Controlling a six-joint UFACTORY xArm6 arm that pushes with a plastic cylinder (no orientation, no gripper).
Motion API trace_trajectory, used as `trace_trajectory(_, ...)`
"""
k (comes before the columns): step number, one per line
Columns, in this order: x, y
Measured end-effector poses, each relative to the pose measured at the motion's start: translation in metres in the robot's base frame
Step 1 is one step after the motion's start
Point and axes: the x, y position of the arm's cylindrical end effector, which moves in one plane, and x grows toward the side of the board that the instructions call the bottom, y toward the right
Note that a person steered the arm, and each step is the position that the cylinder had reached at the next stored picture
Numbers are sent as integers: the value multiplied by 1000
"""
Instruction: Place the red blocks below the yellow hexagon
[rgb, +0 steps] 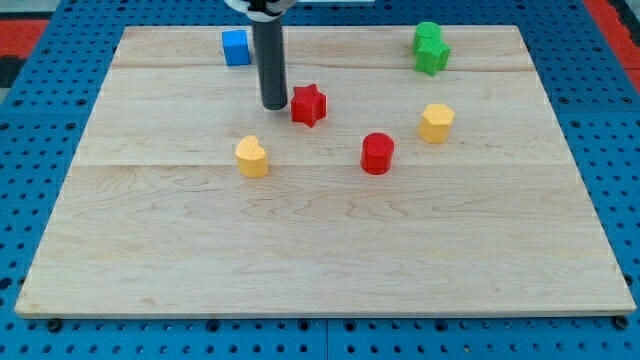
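A red star block (309, 105) lies above the board's middle. My tip (275, 105) stands just to its left, close to it or touching. A red cylinder (377, 153) lies right of centre. The yellow hexagon (436, 122) is up and to the right of the red cylinder. The red star is well left of the hexagon and slightly higher in the view.
A yellow heart block (252, 157) lies below and left of my tip. A blue cube (236, 47) sits near the top edge, left of the rod. Two green blocks (431, 47) sit together at the top right. The wooden board (320, 260) lies on a blue pegboard.
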Motion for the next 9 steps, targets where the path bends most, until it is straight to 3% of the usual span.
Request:
trace_trajectory(2,-39,10)
trace_trajectory(5,20,67)
trace_trajectory(7,23,7)
trace_trajectory(9,49,55)
